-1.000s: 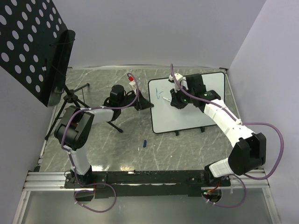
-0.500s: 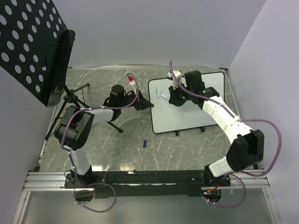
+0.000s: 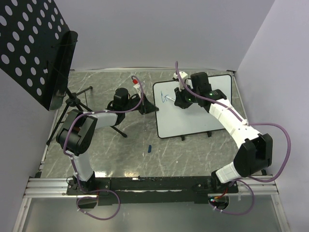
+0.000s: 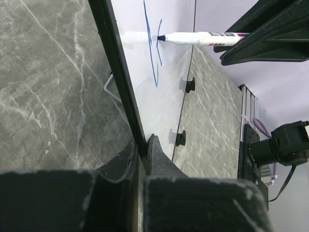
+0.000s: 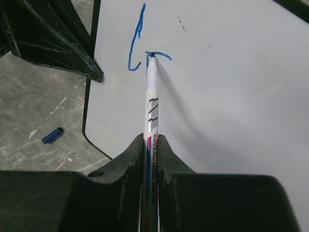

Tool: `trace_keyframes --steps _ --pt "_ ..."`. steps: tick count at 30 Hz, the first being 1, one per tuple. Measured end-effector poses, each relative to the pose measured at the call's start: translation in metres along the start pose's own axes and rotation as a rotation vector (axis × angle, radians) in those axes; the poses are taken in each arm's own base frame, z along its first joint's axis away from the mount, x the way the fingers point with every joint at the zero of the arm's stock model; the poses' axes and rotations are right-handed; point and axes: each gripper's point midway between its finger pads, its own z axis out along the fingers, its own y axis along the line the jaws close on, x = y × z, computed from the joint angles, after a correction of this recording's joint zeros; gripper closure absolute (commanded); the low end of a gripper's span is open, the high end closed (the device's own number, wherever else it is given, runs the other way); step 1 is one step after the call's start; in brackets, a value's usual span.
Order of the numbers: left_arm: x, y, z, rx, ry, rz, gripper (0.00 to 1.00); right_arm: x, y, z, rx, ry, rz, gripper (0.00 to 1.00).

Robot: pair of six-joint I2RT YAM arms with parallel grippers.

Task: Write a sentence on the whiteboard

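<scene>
On the marker (image 5: 151, 96), small print reads roughly "WHITE BOARD MARKER". The blue strokes (image 5: 131, 58) on the whiteboard (image 5: 231, 96) show an "l" shape and a second, unfinished letter.

In the right wrist view, the rear end of the marker (image 5: 151, 101) is hidden between the fingers of the right hand (image 5: 150, 138) at 6 o'clock. The whiteboard (image 5: 231, 96) runs off the top and right edges. From above, that hand covers most of the marker, and the blue strokes of the sentence (image 5: 131, 58) are too small to read. The whiteboard's rim is hidden inside the left hand (image 4: 143, 145). The black perforated panel (image 3: 29, 48) is cropped at 10 o'clock.
</scene>
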Motion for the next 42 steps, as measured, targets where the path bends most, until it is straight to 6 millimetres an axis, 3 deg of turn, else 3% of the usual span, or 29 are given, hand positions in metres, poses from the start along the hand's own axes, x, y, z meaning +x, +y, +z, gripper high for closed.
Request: trace_keyframes --steps 19,42 --pt "0.000 0.000 0.000 -0.003 -0.001 -0.001 0.99 0.000 -0.009 -0.003 0.030 -0.005 0.012 1.00" --pt "0.001 0.001 0.000 -0.004 0.001 -0.003 0.99 0.016 -0.007 -0.004 0.025 0.019 0.021 1.00"
